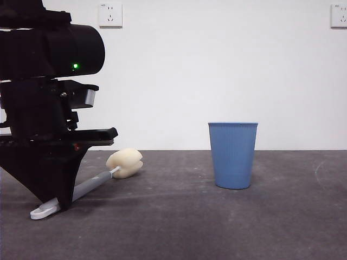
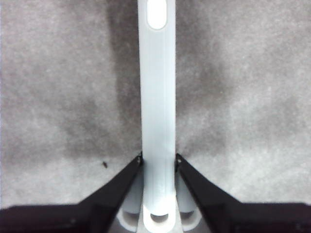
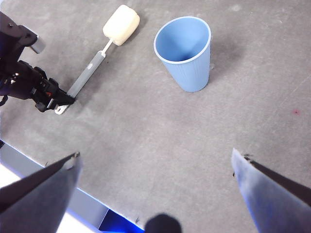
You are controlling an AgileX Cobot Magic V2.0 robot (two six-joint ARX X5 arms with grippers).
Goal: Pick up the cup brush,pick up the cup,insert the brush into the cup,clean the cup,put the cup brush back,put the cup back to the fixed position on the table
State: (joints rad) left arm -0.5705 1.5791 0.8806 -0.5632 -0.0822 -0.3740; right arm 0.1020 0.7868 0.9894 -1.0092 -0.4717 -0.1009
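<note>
The cup brush (image 1: 93,184) lies on the table (image 1: 162,222) at the left, its cream sponge head (image 1: 124,162) pointing toward the back. My left gripper (image 1: 59,201) is down on the grey handle near the white looped end (image 1: 43,210). In the left wrist view its jaws press both sides of the handle (image 2: 158,97). The blue ribbed cup (image 1: 233,154) stands upright and empty to the right of the middle. My right gripper (image 3: 155,160) is open and empty, high above the table, looking down on the cup (image 3: 187,53) and the brush (image 3: 90,73).
A white wall with two sockets (image 1: 110,14) stands behind the table. The right wrist view shows the table's near edge (image 3: 58,179) and my left gripper (image 3: 58,99) at the brush's end.
</note>
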